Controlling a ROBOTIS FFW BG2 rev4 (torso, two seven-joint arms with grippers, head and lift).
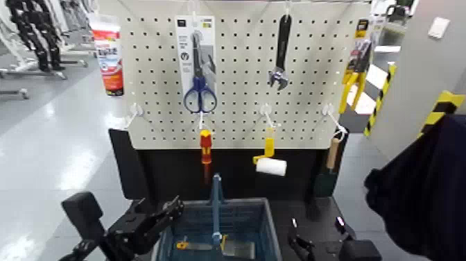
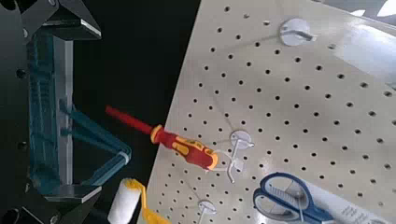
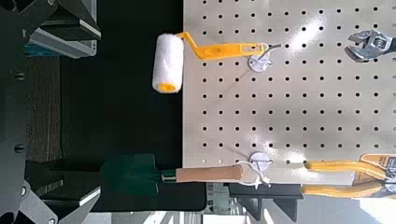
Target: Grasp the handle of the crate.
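Beside the crate [image 1: 220, 229], left gripper [image 1: 165, 210] spread, short of the handle [image 1: 216, 201]; right gripper's [image 1: 305, 248] spread indiscernible.

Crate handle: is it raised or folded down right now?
Raised: the handle stands upright over the crate, with neither gripper on it.

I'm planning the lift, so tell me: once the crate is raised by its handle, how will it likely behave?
The handle is a single thin bar over the crate's middle, so the crate may swing or tilt. Its slotted plastic walls suggest it is light. Tools lie on its floor, probably sliding if it tips. The left gripper sits beside the rim.
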